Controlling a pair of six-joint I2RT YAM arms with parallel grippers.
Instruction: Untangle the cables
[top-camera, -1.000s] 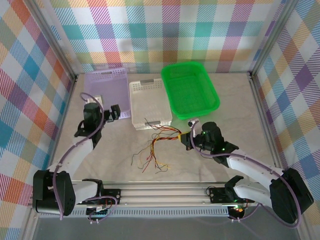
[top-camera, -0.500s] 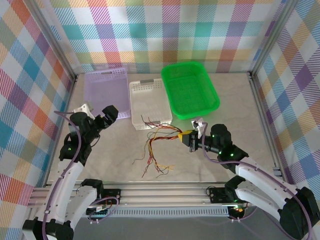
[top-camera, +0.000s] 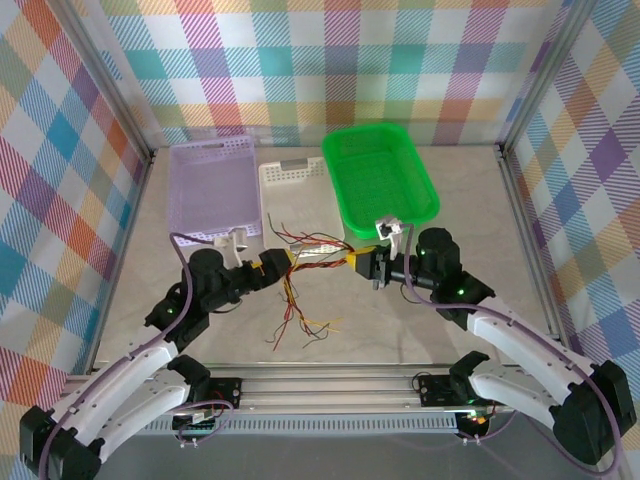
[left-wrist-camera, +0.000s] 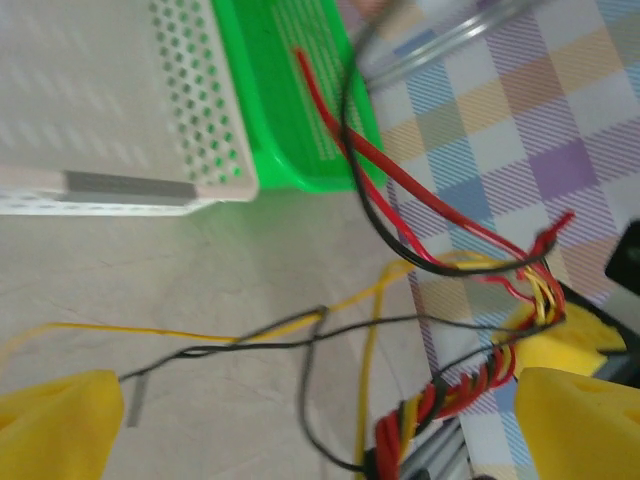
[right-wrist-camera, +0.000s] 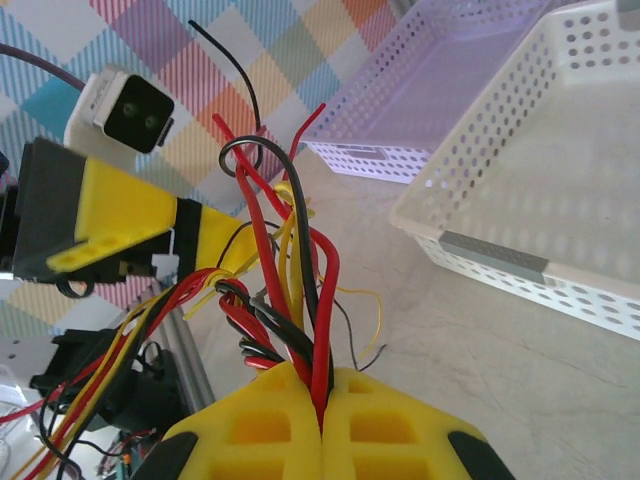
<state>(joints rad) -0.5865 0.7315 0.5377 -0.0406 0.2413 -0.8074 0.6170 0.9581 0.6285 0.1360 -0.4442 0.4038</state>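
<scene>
Right wrist view: my right hand (right-wrist-camera: 322, 398) is pinching the cables (right-wrist-camera: 292, 290) bottom centre, left hand (top-camera: 274, 264) spread wide right beside them. If it grabs several strands at once, pulling probably just tightens the tangle.

The right gripper (right-wrist-camera: 322, 388) clamps the cables (right-wrist-camera: 300, 345), probably most strands.

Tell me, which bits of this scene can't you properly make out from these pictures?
- Top view: how the thin red, black and yellow wires cross one another; too fine to trace.
- Right wrist view: the wires' gripped stretch, hidden inside the shut yellow right claw.
- Left wrist view: the green plastic basket, blurred and cut off by the top edge.
</scene>
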